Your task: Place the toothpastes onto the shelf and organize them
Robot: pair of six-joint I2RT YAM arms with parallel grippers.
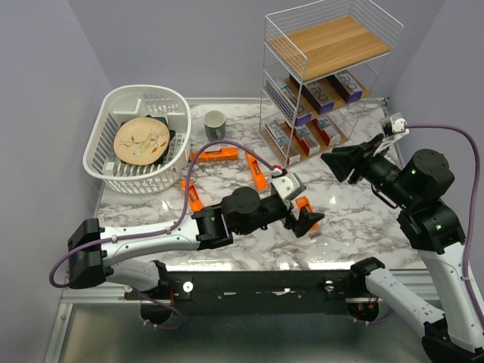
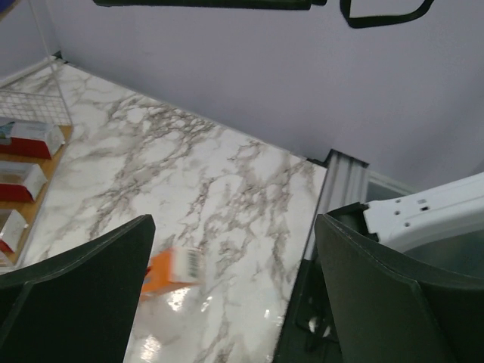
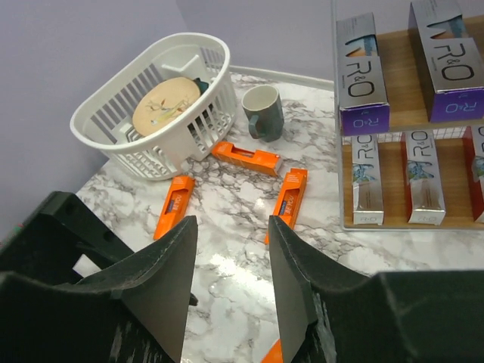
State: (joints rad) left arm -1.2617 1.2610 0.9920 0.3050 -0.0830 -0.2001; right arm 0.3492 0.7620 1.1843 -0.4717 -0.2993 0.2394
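Several orange toothpastes lie on the marble table: one [image 1: 214, 155] by the basket, one [image 1: 255, 170] mid-table, one [image 1: 190, 195] at the left, and one [image 1: 305, 208] under my left gripper [image 1: 306, 219]. That gripper is open and high over the table. In the left wrist view [image 2: 234, 257] the blurred orange box end [image 2: 170, 270] lies beside the left finger, not gripped. My right gripper [image 1: 340, 162] is open and empty, raised in front of the shelf [image 1: 325, 41]. The shelf's top board is bare. Silver-purple boxes [image 3: 363, 64] fill the middle tier, silver and white-red ones [image 3: 420, 178] the bottom.
A white plastic basket [image 1: 106, 162] with a plate stands at the back left, and a grey mug [image 1: 215, 123] is beside it. The right wrist view shows three orange boxes [image 3: 289, 198] ahead of my right gripper [image 3: 231, 234] and one orange corner [image 3: 272, 354] below it.
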